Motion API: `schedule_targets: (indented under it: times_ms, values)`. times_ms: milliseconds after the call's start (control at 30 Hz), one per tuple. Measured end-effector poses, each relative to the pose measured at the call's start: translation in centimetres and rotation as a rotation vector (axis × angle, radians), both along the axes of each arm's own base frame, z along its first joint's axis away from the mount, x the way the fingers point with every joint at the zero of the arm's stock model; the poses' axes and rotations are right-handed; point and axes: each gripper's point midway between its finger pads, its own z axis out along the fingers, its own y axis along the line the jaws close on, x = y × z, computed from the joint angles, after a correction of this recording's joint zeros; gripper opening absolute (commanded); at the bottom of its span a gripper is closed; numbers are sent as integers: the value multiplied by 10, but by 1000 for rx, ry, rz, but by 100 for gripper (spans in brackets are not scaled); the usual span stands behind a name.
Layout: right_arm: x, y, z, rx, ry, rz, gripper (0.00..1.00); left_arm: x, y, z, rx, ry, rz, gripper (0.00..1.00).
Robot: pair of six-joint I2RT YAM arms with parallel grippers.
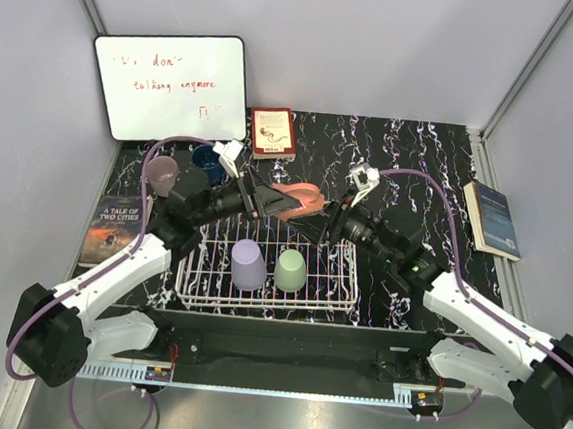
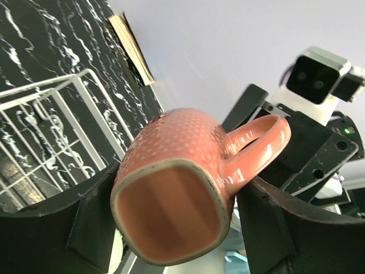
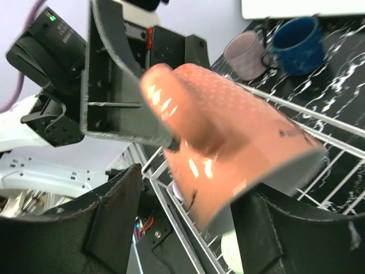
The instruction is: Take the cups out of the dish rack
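Note:
My left gripper (image 1: 270,203) is shut on a terracotta cup (image 1: 305,198) with a handle and holds it tilted above the back of the white wire dish rack (image 1: 263,306). In the left wrist view the cup (image 2: 182,188) fills the space between my fingers. My right gripper (image 1: 334,222) is open, its jaws wide on either side of the same cup (image 3: 228,142); I cannot tell whether they touch it. A lavender cup (image 1: 248,264) and a light green cup (image 1: 291,270) stand upside down in the rack. A mauve cup (image 1: 162,173) and a dark blue cup (image 1: 208,159) sit on the table at the back left.
A whiteboard (image 1: 169,86) leans on the back wall. A small book (image 1: 273,133) lies behind the rack, another book (image 1: 492,218) at the right edge, and a third (image 1: 113,224) at the left edge. Grey walls close in three sides.

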Motion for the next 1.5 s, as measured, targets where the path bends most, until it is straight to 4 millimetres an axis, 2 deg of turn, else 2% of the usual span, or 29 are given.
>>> schedule_targets:
  times_ms: [167, 300, 333, 400, 433, 500, 567, 633, 667, 733, 767, 800, 900, 1033, 1067, 1167, 1233, 1333, 1500]
  values:
    - [1, 20, -15, 4, 57, 81, 56, -9, -9, 4, -22, -11, -50, 0]
    - [2, 25, -13, 29, 70, 94, 44, -7, -7, 5, -30, -7, -42, 0]
    - [2, 25, -12, 35, 68, 95, 34, -6, -7, 6, -34, -9, -40, 0]
    - [2, 26, -9, 43, 62, 98, 22, -6, -7, 9, -43, -12, -41, 0]
    - [2, 26, -9, 46, 61, 98, 12, -6, -7, 10, -46, -14, -41, 0]
    - [2, 25, -8, 46, 61, 97, 0, -6, -7, 10, -46, -14, -41, 0]
    - [2, 25, -8, 46, 61, 96, 0, -6, -8, 10, -47, -14, -43, 4]
    - [1, 24, -8, 40, 62, 96, 0, -7, -8, 9, -46, -10, -47, 21]
    - [0, 23, -8, 37, 61, 94, 0, -7, -8, 9, -46, -10, -50, 46]
    - [-2, 21, -7, 32, 57, 92, 0, -9, -9, 9, -46, -11, -56, 70]
    - [-3, 19, -7, 28, 56, 90, 0, -10, -10, 10, -46, -12, -60, 85]
    - [-4, 18, -6, 24, 55, 88, 0, -11, -11, 10, -45, -13, -64, 90]
    - [-12, 12, -3, 13, 48, 89, 0, -12, -13, 11, -28, -32, -71, 98]
    - [-18, 4, 6, 16, 23, 74, 0, -11, -12, 6, -2, -23, -64, 99]
    - [-19, 2, 6, 13, 20, 69, 0, -10, -12, 7, -1, -25, -63, 99]
    - [-20, 0, 8, 12, 12, 68, 0, -11, -14, 8, 0, -28, -68, 90]
    - [-21, 0, 9, 12, 12, 67, 0, -11, -14, 8, -1, -25, -70, 89]
    - [-20, -1, 9, 12, 12, 65, 0, -11, -14, 8, -5, -21, -72, 98]
    - [-20, -4, 5, 1, 19, 47, 0, -9, -15, 4, 19, -17, -66, 99]
